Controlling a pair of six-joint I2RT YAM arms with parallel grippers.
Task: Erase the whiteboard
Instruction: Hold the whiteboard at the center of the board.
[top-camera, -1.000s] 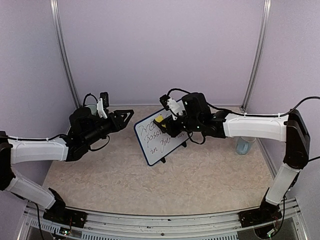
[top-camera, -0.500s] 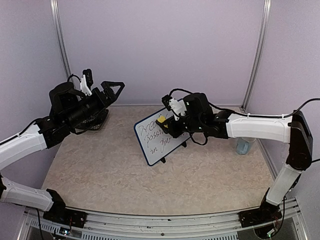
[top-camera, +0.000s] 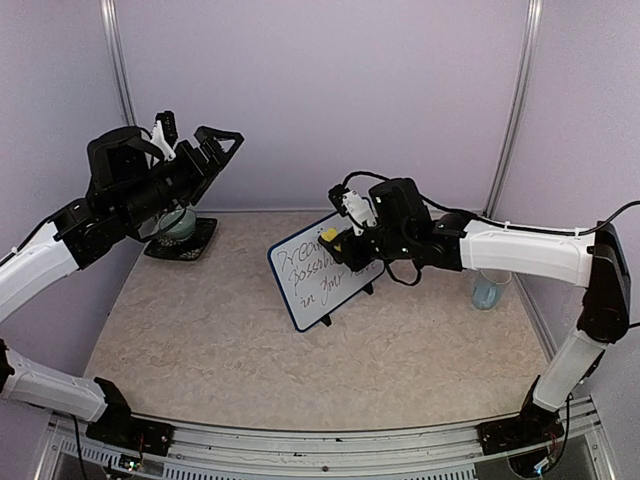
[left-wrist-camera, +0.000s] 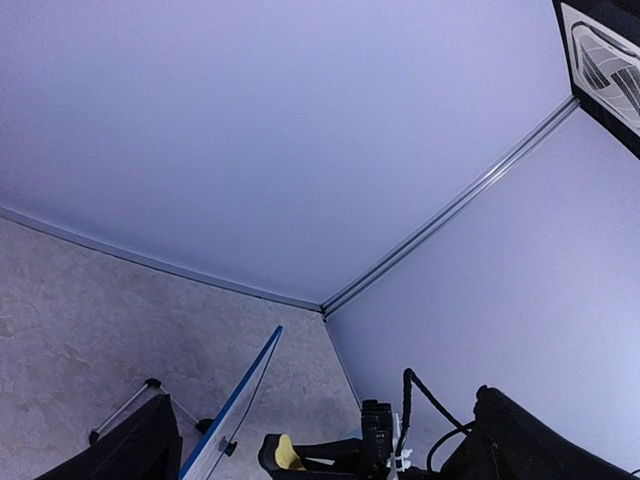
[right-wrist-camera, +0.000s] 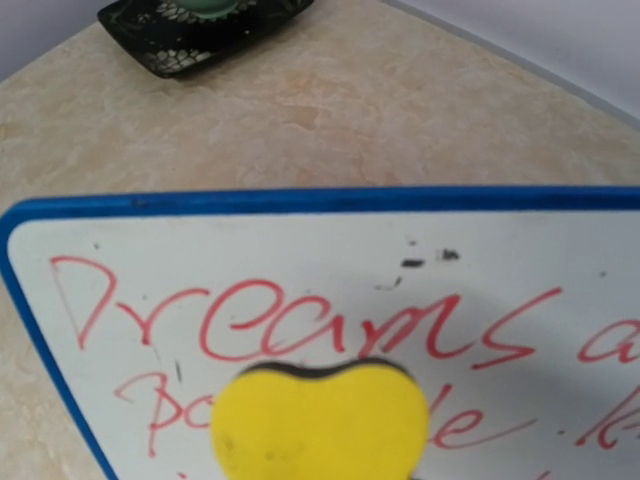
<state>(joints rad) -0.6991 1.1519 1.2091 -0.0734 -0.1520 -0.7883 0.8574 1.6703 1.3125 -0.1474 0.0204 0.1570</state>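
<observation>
From above: glossy, blue-framed whiteboard (top-camera: 310, 285) propped mid-bench (top-camera: 230, 350). Right pincer (top-camera: 335, 240) pinching rounded yellow sponge (top-camera: 327, 236) at its top edge. Left pincer (top-camera: 222, 150) spread, raised well left.
Left wrist: whiteboard (left-wrist-camera: 235, 400) edge-on, thin.
Right wrist: yellow sponge (right-wrist-camera: 320, 420) over whiteboard (right-wrist-camera: 300, 240) red lettering.

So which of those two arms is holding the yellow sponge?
The right arm's tool, with the yellow sponge against the blue-framed rectangular whiteboard; the left tool hangs open and empty, high in the air.

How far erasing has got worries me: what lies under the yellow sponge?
The sponge covers part of the second red line on the whiteboard; those letters are hidden. The line above is unerased.
</observation>
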